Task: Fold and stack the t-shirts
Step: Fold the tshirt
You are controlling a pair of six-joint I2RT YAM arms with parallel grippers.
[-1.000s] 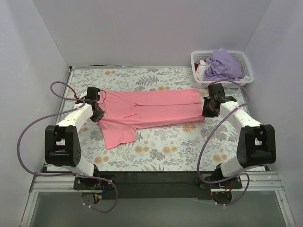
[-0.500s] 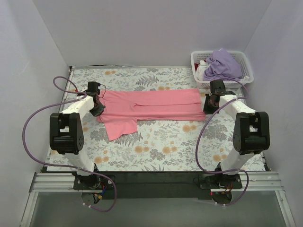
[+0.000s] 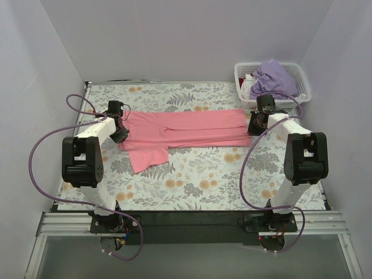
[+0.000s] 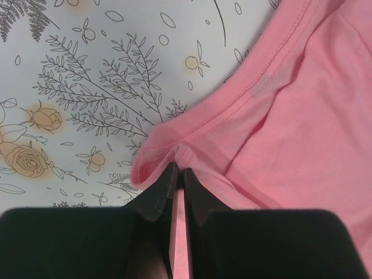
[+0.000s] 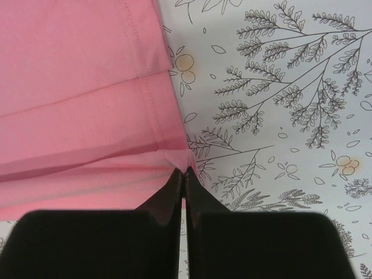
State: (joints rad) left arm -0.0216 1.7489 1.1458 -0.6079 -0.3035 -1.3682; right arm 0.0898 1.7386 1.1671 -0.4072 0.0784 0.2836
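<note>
- Grip: left gripper [image 4: 177,170] and right gripper [image 5: 183,172] each clamp a thin edge of salmon pink t-shirt [image 3: 186,129]
- Risk: uneven pulling may slip cloth free, skewing the fold

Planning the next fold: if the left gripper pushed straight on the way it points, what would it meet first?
The salmon pink t-shirt: the left gripper is shut on its rolled edge, pink cloth lying just ahead, then probably the tablecloth.

The left gripper [image 3: 121,135] and right gripper [image 3: 253,128] have moved farther back, pulling the near edge of the pink shirt [image 3: 186,129] along. It looks thinner now.
</note>
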